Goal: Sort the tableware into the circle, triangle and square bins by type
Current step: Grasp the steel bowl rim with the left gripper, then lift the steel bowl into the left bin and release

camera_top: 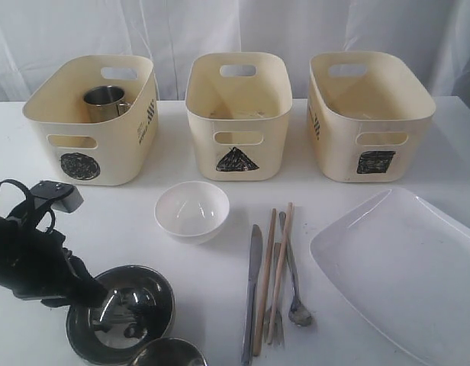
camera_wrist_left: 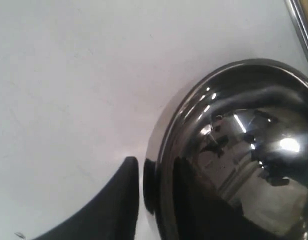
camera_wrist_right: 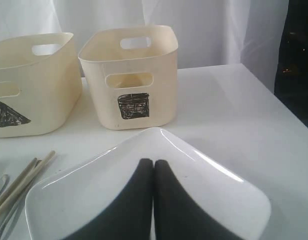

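My left gripper (camera_top: 119, 302) (camera_wrist_left: 155, 165) stands open astride the near rim of the steel bowl (camera_top: 163, 296) (camera_wrist_left: 244, 150). One finger (camera_wrist_left: 119, 200) is outside with a thin gap to the wall, and the other is inside. My right gripper (camera_wrist_right: 153, 162) is shut and empty above the white square plate (camera_wrist_right: 94, 190) (camera_top: 403, 267). One steel mug (camera_top: 105, 103) stands in the circle bin (camera_top: 90, 130), and a smaller steel bowl is at the front edge. The small white bowl (camera_top: 191, 211), knife (camera_top: 252, 290), chopsticks (camera_top: 272, 267), fork (camera_top: 275, 316) and spoon (camera_top: 297, 309) lie on the table.
The triangle bin (camera_top: 237, 114) (camera_wrist_right: 34, 85) and the square bin (camera_top: 368, 114) (camera_wrist_right: 129, 75) stand in the back row beside the circle bin. A white curtain hangs behind them. The smaller steel bowl nearly touches the larger one.
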### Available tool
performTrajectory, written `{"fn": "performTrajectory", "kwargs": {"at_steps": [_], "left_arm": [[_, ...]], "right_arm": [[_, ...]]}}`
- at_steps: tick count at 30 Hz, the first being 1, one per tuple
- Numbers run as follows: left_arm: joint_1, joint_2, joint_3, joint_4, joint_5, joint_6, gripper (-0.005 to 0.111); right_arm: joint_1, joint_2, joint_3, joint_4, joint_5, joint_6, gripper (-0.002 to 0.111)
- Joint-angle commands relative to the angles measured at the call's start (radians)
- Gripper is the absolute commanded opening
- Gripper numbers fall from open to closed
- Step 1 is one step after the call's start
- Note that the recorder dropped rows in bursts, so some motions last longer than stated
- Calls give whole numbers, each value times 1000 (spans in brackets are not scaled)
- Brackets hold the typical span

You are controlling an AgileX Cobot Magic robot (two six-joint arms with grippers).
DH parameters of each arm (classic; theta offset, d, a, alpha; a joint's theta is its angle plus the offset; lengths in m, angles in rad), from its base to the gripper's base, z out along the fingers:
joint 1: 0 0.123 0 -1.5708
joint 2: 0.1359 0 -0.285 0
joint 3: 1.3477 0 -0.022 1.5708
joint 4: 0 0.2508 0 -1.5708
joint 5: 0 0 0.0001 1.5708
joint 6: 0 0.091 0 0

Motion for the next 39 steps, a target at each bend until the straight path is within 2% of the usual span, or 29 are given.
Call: {"fn": "performTrajectory", "kwargs": {"at_steps": [1, 2, 6, 11, 18, 23, 29, 39], "left_arm": [[-4, -1, 7, -16, 8, -7, 8], [-4, -1, 7, -16, 1, -7, 0], [-4, -18, 3, -53, -41, -6, 0], [-4, -112, -82, -41, 1, -9, 0], [7, -192, -313, 177, -143, -147, 0], [78, -111, -485, 283, -171, -215, 0], [144, 29, -721, 311, -147, -215, 0], [147, 289, -970, 321, -119, -228, 0]], "right_arm": [[7, -6, 6, -6, -8, 0, 0], [7, -6, 6, -6, -8, 0, 0], [7, -6, 6, -6, -8, 0, 0], [7, -6, 6, -6, -8, 0, 0], [7, -6, 6, -6, -8, 0, 0], [7, -6, 6, -6, -8, 0, 0], [7, -6, 6, -6, -8, 0, 0], [7, -6, 6, -6, -8, 0, 0]]}}
